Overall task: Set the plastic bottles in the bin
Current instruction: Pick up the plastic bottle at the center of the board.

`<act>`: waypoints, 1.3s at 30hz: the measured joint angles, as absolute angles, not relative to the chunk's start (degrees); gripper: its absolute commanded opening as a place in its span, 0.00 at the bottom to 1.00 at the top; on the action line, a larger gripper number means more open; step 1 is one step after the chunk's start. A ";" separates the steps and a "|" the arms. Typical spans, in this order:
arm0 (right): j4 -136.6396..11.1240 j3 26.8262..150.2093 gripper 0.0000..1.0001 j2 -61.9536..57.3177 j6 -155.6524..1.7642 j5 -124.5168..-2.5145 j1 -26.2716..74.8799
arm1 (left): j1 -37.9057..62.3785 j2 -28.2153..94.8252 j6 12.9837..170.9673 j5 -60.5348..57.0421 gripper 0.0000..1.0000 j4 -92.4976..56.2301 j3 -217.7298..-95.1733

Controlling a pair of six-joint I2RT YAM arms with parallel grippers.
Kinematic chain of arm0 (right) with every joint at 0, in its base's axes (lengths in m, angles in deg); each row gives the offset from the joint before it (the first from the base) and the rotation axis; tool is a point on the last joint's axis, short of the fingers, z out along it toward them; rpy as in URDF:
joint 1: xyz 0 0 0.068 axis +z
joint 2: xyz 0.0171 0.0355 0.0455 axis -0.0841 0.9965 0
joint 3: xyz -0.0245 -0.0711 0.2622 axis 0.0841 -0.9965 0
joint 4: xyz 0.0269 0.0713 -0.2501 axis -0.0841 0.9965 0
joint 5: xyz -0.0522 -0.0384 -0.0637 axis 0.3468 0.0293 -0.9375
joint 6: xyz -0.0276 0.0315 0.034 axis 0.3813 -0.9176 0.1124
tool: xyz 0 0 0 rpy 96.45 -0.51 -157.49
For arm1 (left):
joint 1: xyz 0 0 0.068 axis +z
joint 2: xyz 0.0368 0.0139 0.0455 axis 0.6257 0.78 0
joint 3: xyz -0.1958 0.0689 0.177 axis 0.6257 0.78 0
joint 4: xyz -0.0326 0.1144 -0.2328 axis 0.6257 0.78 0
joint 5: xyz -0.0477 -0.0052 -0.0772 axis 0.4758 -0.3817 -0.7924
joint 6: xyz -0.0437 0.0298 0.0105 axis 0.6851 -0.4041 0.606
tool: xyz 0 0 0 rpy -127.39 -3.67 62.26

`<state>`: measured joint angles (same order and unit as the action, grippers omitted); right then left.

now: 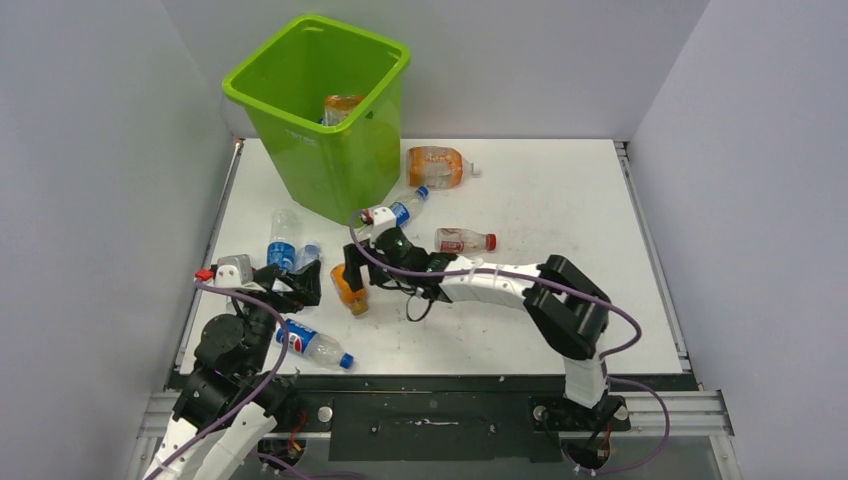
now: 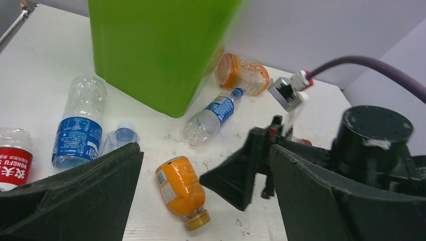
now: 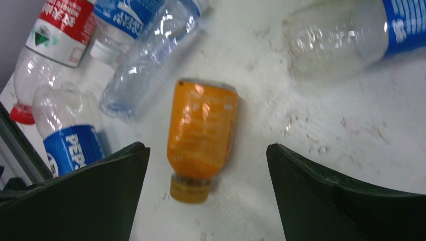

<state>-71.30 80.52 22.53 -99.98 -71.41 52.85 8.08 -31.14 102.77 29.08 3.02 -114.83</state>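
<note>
Bin (image 1: 320,165) holds one orange-label bottle (image 1: 342,108). Right tool (image 3: 206,150) released over orange bottle (image 3: 202,131) on tabletop (image 1: 570,200). Left tool (image 2: 205,153) released, clear bottles (image 1: 284,240) nearby.

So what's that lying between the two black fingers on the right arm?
An orange bottle on its side, cap toward the camera, framed by the right gripper's open fingers, neither touching it. Bare table flanks it. The right wrist view shows this.
</note>
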 measured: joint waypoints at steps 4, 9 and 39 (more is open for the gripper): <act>-65.57 93.46 0.90 30.57 -97.96 -69.53 52.58 | 8.08 -31.21 103.40 30.18 0.97 3.06 -114.83; -57.88 100.21 0.90 35.58 -96.17 -69.31 52.61 | 8.10 -30.51 103.73 30.42 0.97 3.11 -114.85; -61.59 93.96 0.55 37.02 -96.02 -65.16 51.64 | 8.45 -30.62 103.64 30.02 0.97 3.06 -114.85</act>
